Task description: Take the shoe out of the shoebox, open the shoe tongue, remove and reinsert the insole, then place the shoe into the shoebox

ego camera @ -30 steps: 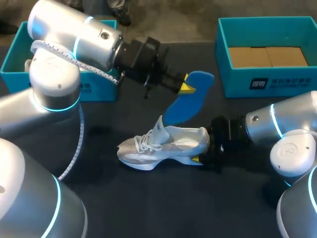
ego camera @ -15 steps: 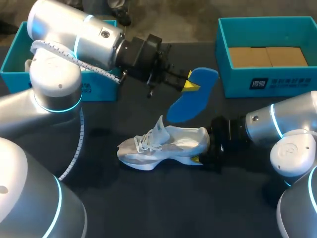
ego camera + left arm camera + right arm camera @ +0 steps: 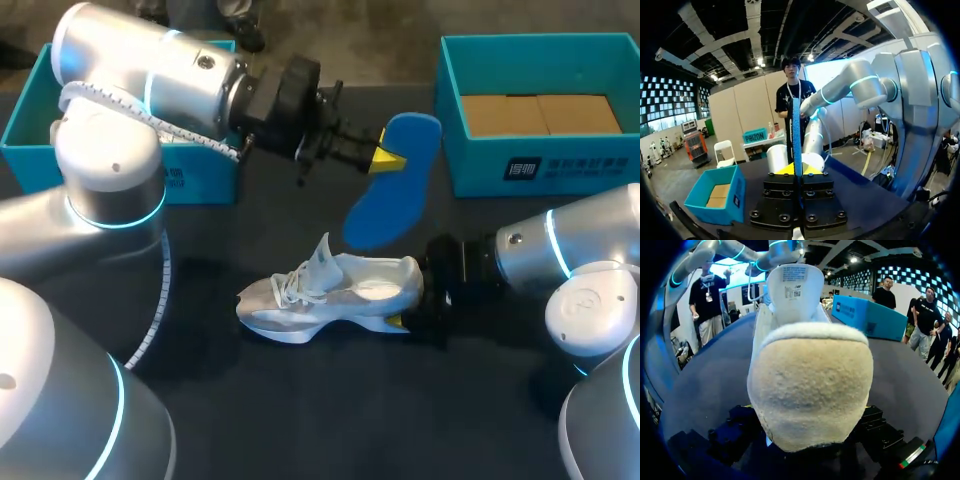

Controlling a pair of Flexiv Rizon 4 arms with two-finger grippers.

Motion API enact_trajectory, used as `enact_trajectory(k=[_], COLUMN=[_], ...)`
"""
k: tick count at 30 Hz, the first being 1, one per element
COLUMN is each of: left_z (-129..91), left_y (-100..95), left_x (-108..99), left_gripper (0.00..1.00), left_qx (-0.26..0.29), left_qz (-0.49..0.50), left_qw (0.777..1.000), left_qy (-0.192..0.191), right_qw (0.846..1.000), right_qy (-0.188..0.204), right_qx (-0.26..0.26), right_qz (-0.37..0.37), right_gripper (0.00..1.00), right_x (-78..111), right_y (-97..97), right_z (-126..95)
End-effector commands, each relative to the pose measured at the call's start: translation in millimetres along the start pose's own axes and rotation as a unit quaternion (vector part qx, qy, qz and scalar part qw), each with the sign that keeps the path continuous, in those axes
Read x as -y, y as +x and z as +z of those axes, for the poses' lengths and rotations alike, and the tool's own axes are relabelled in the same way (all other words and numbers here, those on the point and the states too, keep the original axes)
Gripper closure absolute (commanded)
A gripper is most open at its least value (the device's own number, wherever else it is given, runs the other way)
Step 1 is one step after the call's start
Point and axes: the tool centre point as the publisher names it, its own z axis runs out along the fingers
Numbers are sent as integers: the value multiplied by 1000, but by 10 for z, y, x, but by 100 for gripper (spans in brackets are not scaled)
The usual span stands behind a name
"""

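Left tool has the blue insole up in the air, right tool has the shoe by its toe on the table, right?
Not quite: the right tool holds the shoe by its heel, not its toe, as the right wrist view shows. The left tool does hold the blue insole in the air.
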Motion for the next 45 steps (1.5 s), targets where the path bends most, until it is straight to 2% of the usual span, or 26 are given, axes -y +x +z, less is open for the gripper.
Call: enact_trajectory(k=[1, 8, 12, 26, 31, 45], left_z=[-30, -100, -134, -181, -201, -135], left_y=[69, 165, 213, 438, 526, 699], left_x=[148, 419, 562, 798, 936, 1373], left_gripper=[100, 100, 100, 100, 100, 100], left_qx=[3, 13, 24, 12, 10, 20], left_qz=[-24, -121, -164, -317, -361, -331], left_qw=[1000, 988, 978, 941, 923, 933], left_qy=[1, 98, 127, 116, 132, 143], right_qw=[1000, 1000, 1000, 1000, 1000, 1000], right_qy=[2, 2, 2, 2, 2, 2], right_qx=[1, 1, 1, 1, 1, 1], right_qz=[0, 0, 0, 0, 0, 0], right_gripper=[100, 100, 100, 100, 100, 100], right_x=[14, 14, 14, 14, 14, 14], right_y=[-19, -19, -19, -19, -19, -19], right_z=[32, 32, 32, 32, 32, 32])
